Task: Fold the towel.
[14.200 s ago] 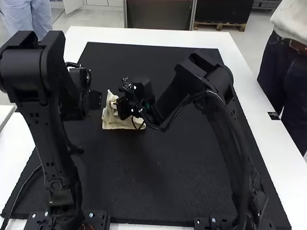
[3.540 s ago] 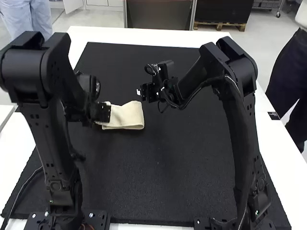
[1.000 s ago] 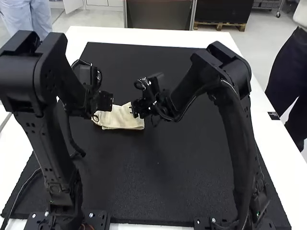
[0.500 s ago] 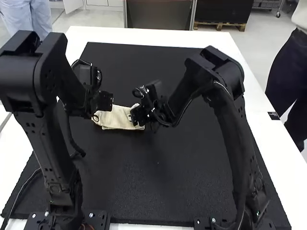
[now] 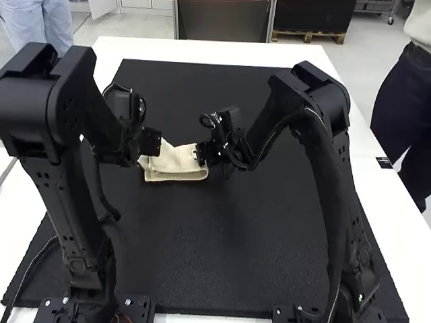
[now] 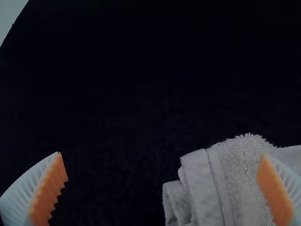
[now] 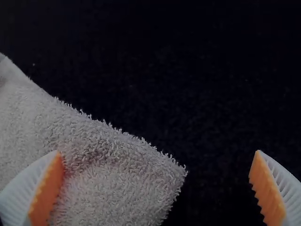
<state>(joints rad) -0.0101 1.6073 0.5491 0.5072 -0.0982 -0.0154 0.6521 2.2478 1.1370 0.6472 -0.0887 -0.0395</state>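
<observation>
A cream towel (image 5: 176,163) lies folded into a small bundle on the black mat, between my two grippers. My left gripper (image 5: 149,144) is at its left end and my right gripper (image 5: 202,155) at its right end. In the left wrist view the left gripper (image 6: 162,186) is open, one finger over the layered towel (image 6: 240,174), the other over bare mat. The right wrist view has the right gripper (image 7: 157,183) open too, with a corner of the towel (image 7: 108,165) between its spread fingers.
The black mat (image 5: 222,249) covers most of the white table (image 5: 377,202). Both arms rise from the near edge, the left one tall at the mat's left side, the right one bent inward from the right.
Over the last second my right gripper dipped onto the towel's right end, then drew back slightly right. The towel has shifted slightly right. My left gripper has barely moved.
</observation>
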